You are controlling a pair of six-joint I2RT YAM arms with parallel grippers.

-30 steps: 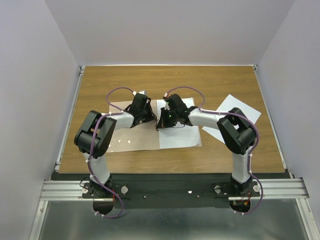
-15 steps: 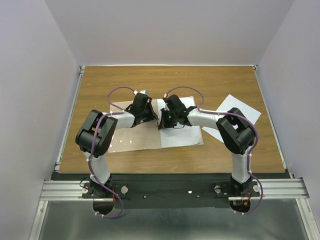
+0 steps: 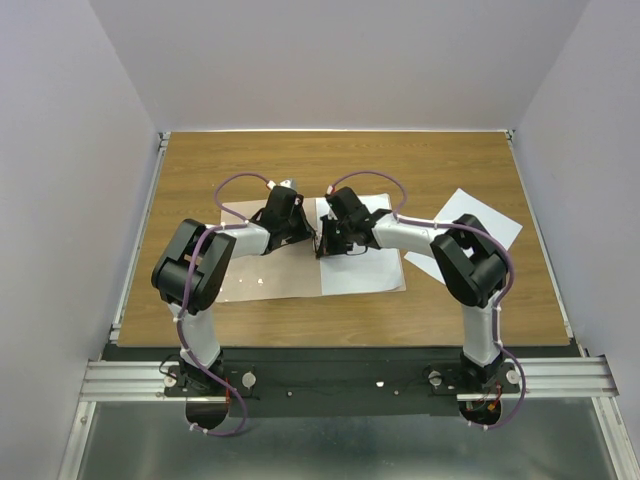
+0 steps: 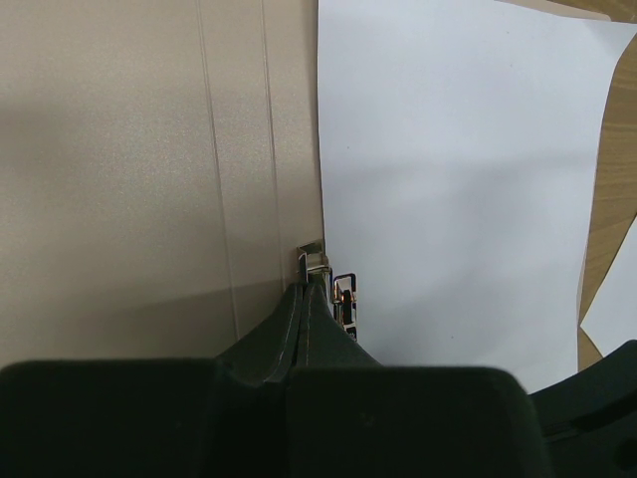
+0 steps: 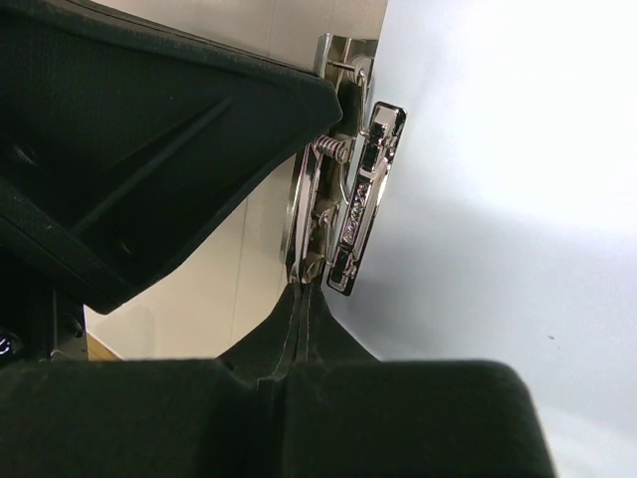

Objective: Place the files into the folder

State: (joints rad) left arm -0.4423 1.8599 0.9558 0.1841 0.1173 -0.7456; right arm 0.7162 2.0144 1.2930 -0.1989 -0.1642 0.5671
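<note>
The folder (image 3: 262, 280) lies open, left hand (image 4: 307, 289) and right hand (image 5: 302, 295) both pressed together at its metal clip (image 5: 359, 199).

The tabletop (image 3: 340, 160) is showing warm brown wood grain in long streaks. The folder (image 3: 265, 282) is looking pinkish-tan, its surface glinting with small white highlights. The sheet (image 3: 365, 272) on it is showing plain white, shading bluish in the wrist views, and the second sheet (image 3: 492, 222) is showing the same blank white. The clip (image 5: 364, 179) is gleaming chrome silver. The left pincer (image 4: 309, 289) and right pincer (image 5: 302, 291) are appearing matte black. The arms (image 3: 195, 275) are wearing black and white shells with purple cables (image 3: 238, 181).
</note>
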